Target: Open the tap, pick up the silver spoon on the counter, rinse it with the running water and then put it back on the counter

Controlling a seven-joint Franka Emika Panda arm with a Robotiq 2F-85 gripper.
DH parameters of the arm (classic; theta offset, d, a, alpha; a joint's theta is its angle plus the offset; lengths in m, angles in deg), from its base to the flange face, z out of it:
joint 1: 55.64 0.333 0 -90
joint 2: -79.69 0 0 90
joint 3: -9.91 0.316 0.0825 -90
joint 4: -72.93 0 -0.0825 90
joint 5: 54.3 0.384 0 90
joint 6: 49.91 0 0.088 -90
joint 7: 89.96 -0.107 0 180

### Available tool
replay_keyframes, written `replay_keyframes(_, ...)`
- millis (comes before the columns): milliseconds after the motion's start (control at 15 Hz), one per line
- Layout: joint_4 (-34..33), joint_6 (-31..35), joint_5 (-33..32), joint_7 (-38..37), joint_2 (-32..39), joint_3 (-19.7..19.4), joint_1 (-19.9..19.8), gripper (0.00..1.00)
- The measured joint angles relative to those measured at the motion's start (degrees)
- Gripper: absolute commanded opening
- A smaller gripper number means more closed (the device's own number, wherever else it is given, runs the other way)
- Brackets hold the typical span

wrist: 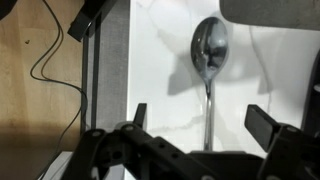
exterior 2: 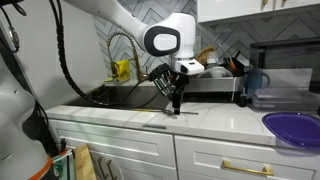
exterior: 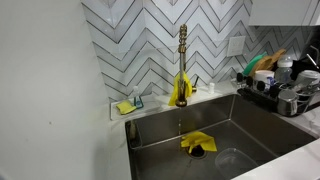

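The silver spoon (wrist: 210,50) is noted flat on the counter (wrist: 160,60), directly under the gripper (wrist: 200,113), jaws spread wide astride the handle, whose long axis is set square to their closing line.

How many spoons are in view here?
1: a silver spoon lies on the white counter, below the open gripper. More cutlery may be hidden in the crowded dish rack.

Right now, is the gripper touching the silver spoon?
Apart. The wrist view shows the open gripper straddling the spoon, with white counter showing either side of its handle.
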Motion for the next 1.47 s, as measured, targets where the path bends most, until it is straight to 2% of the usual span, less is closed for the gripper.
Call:
replay_keyframes(467, 0.0, 3.7, 0.5, 0.4, 1.6, -0.2, 0.1, 1.00)
replay_keyframes(600, -0.1, 4.0, 1.5, 0.8, 1.9, -0.1, 0.4, 0.74)
replay_keyframes(1200, -0.2, 5.0, 2.0, 0.8, 3.3, -0.1, 1.0, 0.05)
replay_keyframes(1267, -0.2, 5.0, 2.0, 0.8, 3.4, -0.1, 1.1, 0.00)
replay_keyframes(1467, -0.2, 5.8, 2.0, 0.8, 3.6, -0.1, 1.2, 0.02)
